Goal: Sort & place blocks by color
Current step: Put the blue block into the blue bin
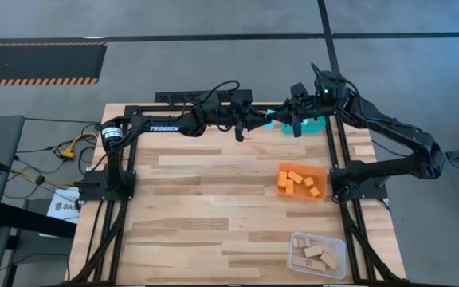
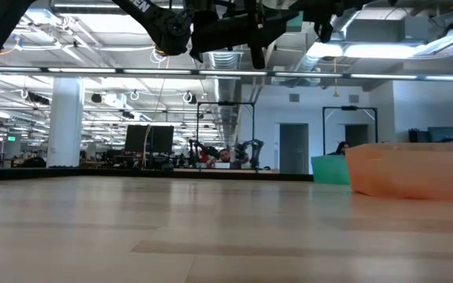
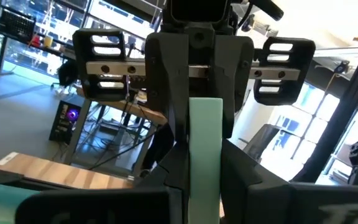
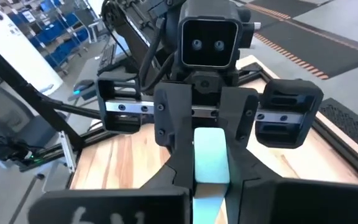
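Two claws met above the far edge of the counter (image 1: 213,199), beside the teal bin (image 1: 315,125). One light blue block (image 4: 211,155) sat pinched between both: left claw (image 1: 245,127) and right claw (image 1: 292,119) each closed on it. Best handover, I judged: one claw should release only once the other grips firmly, then drop over teal. Orange blocks (image 1: 297,182) and tan blocks (image 1: 315,253) lay binned.

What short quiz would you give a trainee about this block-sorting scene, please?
1. True or false: the clear bin holds orange blocks.
2. Which bin lies between the other two on the table? A teal bin; B orange bin; C clear bin.
3. Fill in: the left gripper and right gripper meet on one ___ in the air.
Key: 1 false, it holds tan blocks; 2 B; 3 light blue block.
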